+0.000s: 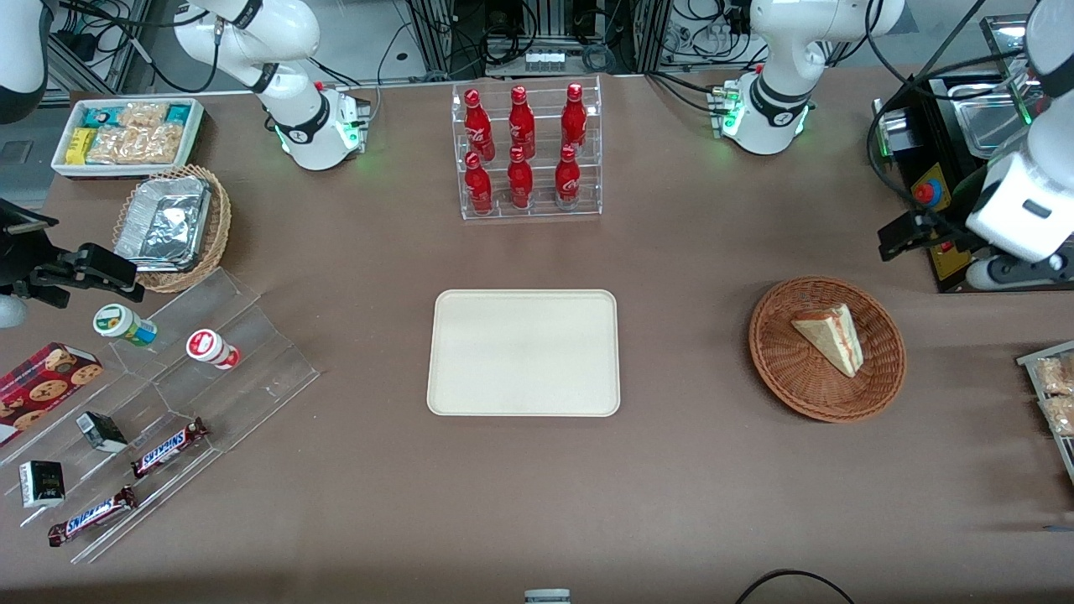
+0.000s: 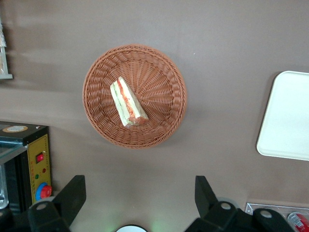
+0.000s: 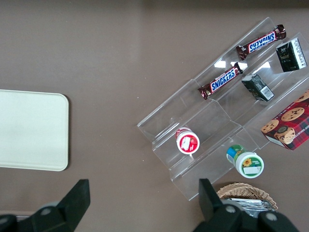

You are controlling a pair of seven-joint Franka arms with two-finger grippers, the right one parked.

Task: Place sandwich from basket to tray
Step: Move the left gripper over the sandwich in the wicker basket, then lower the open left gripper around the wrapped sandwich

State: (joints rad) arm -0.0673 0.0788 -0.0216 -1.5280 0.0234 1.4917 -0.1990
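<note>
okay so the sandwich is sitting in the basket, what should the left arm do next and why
Probably lower the open gripper toward the sandwich. It hangs high above the table, off to one side of the basket, holding nothing, while the sandwich lies on its side in the basket and the tray is bare. It likely needs centring over the wedge first.

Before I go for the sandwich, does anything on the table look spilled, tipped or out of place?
Nothing stands out. The sandwich lies on its side in the basket, intact. The tray sits flat and bare. The gripper hangs open above the table, beside the basket.
</note>
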